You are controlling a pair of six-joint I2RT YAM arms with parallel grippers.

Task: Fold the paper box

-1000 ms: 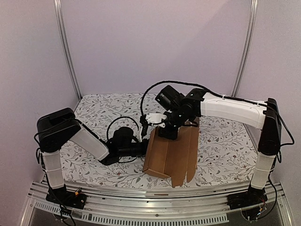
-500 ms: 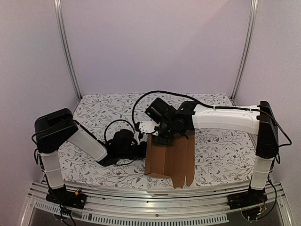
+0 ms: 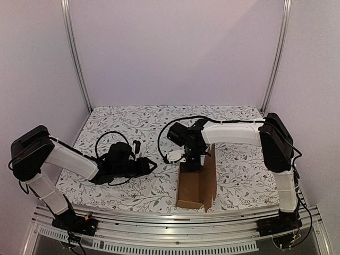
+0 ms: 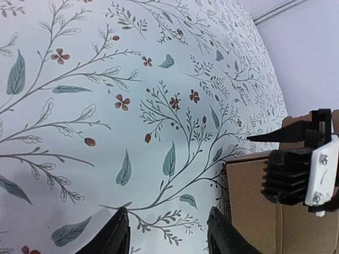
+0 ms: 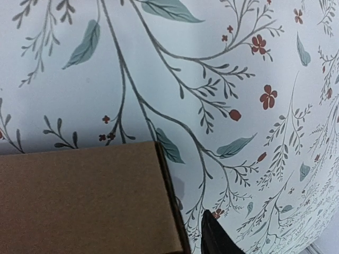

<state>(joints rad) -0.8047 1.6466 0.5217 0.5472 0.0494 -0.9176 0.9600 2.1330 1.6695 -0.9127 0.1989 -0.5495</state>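
Observation:
The paper box (image 3: 195, 186) is brown cardboard, lying flat on the floral cloth right of centre with its panels partly folded. My right gripper (image 3: 191, 161) hovers over its upper left edge. In the right wrist view one black fingertip (image 5: 214, 239) stands a little clear of the box panel (image 5: 85, 196), the other fingertip is hidden, and the jaws look open. My left gripper (image 3: 153, 166) lies low on the cloth left of the box, apart from it. Its fingers (image 4: 115, 235) are open over bare cloth, with the box (image 4: 254, 211) to their right.
The floral cloth (image 3: 133, 122) covers the table. Two metal posts (image 3: 74, 58) rise at the back corners against pale walls. An aluminium rail (image 3: 170, 236) runs along the near edge by the arm bases. A black cable (image 3: 109, 139) loops over my left wrist.
My left arm has drawn back to the left, away from the box. The right gripper has come down and rightward and opened. The box now lies further right, its lid more upright.

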